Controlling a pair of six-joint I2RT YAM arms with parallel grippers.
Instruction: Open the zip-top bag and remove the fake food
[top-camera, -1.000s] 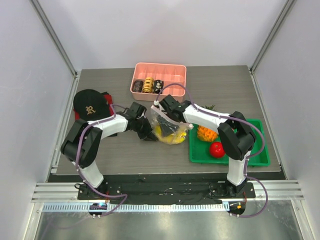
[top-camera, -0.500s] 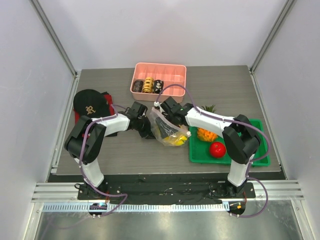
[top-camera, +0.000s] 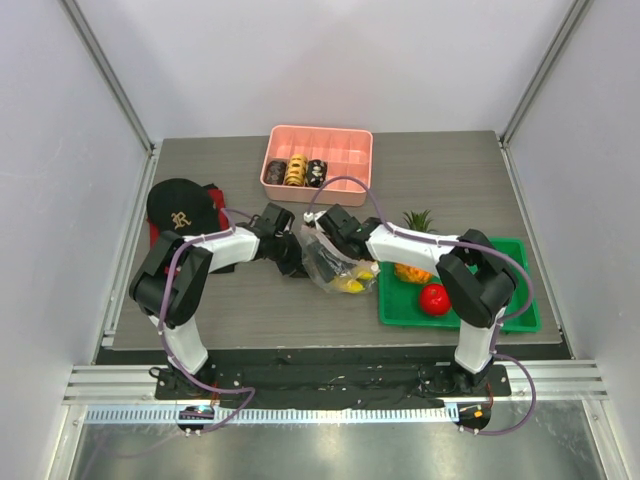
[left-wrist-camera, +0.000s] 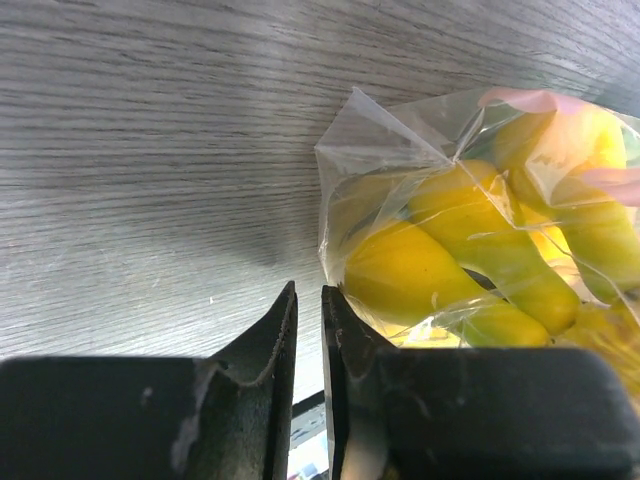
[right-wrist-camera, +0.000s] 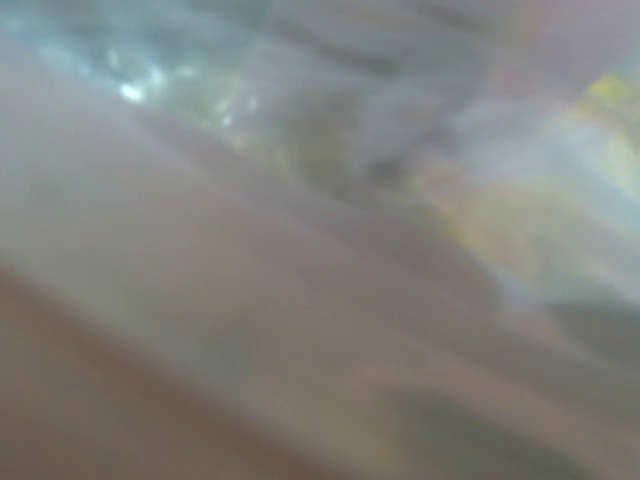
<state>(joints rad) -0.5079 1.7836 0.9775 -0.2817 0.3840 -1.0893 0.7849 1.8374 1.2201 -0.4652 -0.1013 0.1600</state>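
The zip-top bag (top-camera: 338, 268) lies mid-table, just left of the green tray (top-camera: 500, 318), with the yellow banana (left-wrist-camera: 440, 275) inside; the left gripper (left-wrist-camera: 308, 292) is narrowed to a slit at its edge; the right gripper (top-camera: 335, 235) is buried in film (its grip I cannot tell).

zip-top bag (top-camera: 335, 268) centre | tray (top-camera: 500, 316) right | box (top-camera: 320, 129) behind | cap (top-camera: 178, 205) left

Bare table (top-camera: 250, 300) near of zip-top bag (top-camera: 335, 268); pink bin (top-camera: 348, 165) behind, green tray (top-camera: 515, 310) (fruit (top-camera: 433, 298) inside) right.
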